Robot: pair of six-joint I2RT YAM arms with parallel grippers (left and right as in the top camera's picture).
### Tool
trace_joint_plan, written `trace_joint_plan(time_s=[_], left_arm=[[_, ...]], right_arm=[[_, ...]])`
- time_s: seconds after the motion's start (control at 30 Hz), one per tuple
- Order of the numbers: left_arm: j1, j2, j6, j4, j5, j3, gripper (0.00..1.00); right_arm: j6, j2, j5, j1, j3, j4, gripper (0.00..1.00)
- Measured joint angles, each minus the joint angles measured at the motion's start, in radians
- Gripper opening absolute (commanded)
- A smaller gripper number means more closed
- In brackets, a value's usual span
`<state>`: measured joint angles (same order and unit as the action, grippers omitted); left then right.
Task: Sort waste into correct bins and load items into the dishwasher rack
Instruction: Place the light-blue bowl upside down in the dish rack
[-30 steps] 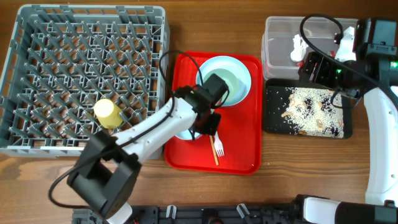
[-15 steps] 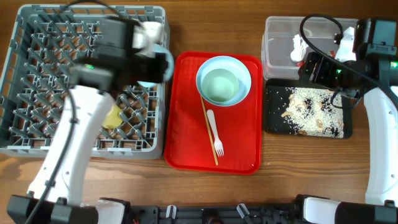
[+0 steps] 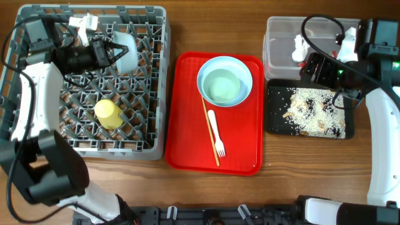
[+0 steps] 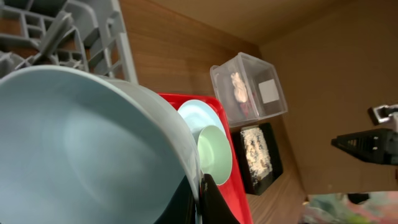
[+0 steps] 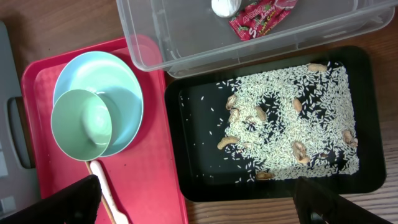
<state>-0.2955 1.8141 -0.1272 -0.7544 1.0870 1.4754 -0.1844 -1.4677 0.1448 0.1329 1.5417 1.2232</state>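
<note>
**Bowl held over rack as sorted waste sits in bins**

The left arm runs up the left edge of the overhead frame, bends at the upper left corner and reaches right across the top rows of the grey rack (image 3: 94,149). Its left tool (image 3: 115,53) is clamped on the rim of a pale bowl (image 3: 129,54), which stands on edge above the pegs. Whether the bowl touches the pegs cannot be told. A yellow cup (image 3: 107,114) sits lower in the rack.

The right arm climbs the right edge and its wrist hangs over the seam between the clear tub (image 3: 275,62) and the black tray (image 3: 275,125). The right tool (image 5: 196,186) is spread wide, gripping nothing.

The left wrist view is filled at the lower left by the bowl's smooth blue-white hollow, with two dark fingers pinching its rim. Only the right wrist view shows the tub's contents clearly: a red wrapper (image 5: 264,14) just beside a white scrap (image 5: 225,6). It also shows brown bits among the rice (image 5: 280,118) in the black tray.

On the red tray (image 3: 187,150), at the frame's centre on the tabletop (image 3: 281,169), a green bowl (image 3: 222,86) sits in a blue dish (image 3: 240,67). Below them lie a fork (image 3: 215,132) and a chopstick (image 3: 209,128), side by side.
</note>
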Motion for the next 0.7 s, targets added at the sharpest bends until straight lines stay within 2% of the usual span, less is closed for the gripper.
trace_joint_plan(time_s=[0.17,0.2,0.27,0.3,0.47,0.6,0.7], left_arm=[[-0.053,0.077,-0.003,0.007,0.056,0.0,0.05],[-0.064,0.087,-0.003,0.008,0.066,0.0,0.09],[-0.084,0.1,-0.003,0.008,0.075,0.0,0.27],[-0.094,0.106,-0.01,0.008,0.075,0.0,0.3],[-0.146,0.124,-0.011,-0.055,0.046,0.0,0.33],[-0.181,0.126,-0.013,-0.111,0.008,0.0,0.49],[-0.212,0.126,-0.014,-0.144,-0.019,0.0,0.68]], right_arm=[[0.0,0.0,0.0,0.0,0.0,0.0,1.0],[0.0,0.0,0.0,0.0,0.0,0.001,1.0],[0.0,0.0,0.0,0.0,0.0,0.002,1.0],[0.0,0.0,0.0,0.0,0.0,0.004,1.0],[0.0,0.0,0.0,0.0,0.0,0.005,1.0],[0.0,0.0,0.0,0.0,0.0,0.006,1.0],[0.0,0.0,0.0,0.0,0.0,0.008,1.0]])
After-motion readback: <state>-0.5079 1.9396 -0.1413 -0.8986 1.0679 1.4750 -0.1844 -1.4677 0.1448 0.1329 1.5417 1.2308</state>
